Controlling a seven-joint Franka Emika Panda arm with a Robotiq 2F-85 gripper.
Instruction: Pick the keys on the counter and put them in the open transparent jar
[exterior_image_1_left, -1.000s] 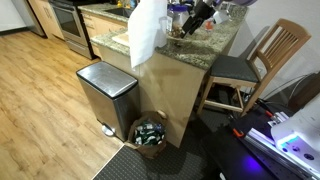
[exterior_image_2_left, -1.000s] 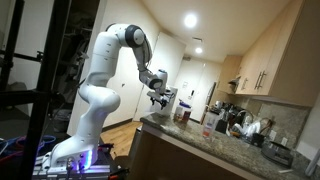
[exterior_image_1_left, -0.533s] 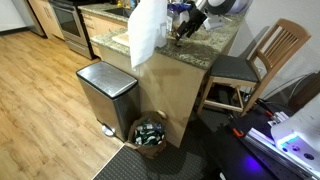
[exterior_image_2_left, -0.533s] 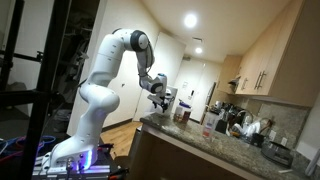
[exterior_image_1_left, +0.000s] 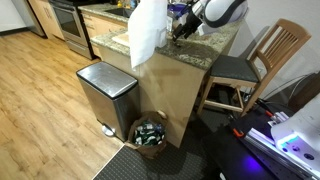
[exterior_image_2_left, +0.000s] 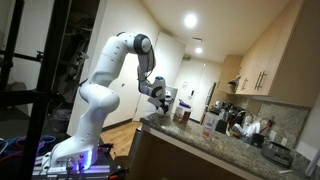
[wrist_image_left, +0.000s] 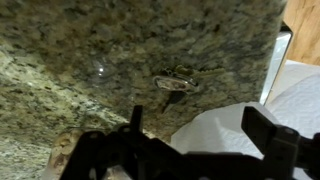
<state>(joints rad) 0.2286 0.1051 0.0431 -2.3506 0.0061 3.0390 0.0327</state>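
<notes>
The keys (wrist_image_left: 175, 84) lie flat on the speckled granite counter (wrist_image_left: 90, 50); in the wrist view they are a small metal ring with a dark key. My gripper (wrist_image_left: 200, 135) is open and empty. It hovers above the counter, with the keys just beyond its fingertips. In both exterior views the gripper (exterior_image_1_left: 183, 29) (exterior_image_2_left: 158, 97) hangs over the counter's near end. The keys are too small to make out there. The transparent jar with its dark band (exterior_image_1_left: 176, 13) stands on the counter right behind the gripper, partly hidden by the arm.
A white sheet or bag (exterior_image_1_left: 146, 35) (wrist_image_left: 250, 130) hangs at the counter's edge beside the gripper. A steel trash can (exterior_image_1_left: 106, 93) and a brown paper bag (exterior_image_1_left: 151, 132) stand on the floor below. A wooden chair (exterior_image_1_left: 252, 62) is to one side. Appliances (exterior_image_2_left: 240, 122) crowd the counter's far end.
The arm has swung the gripper along the counter toward the white sheet and a little lower. The gripper stays open.
</notes>
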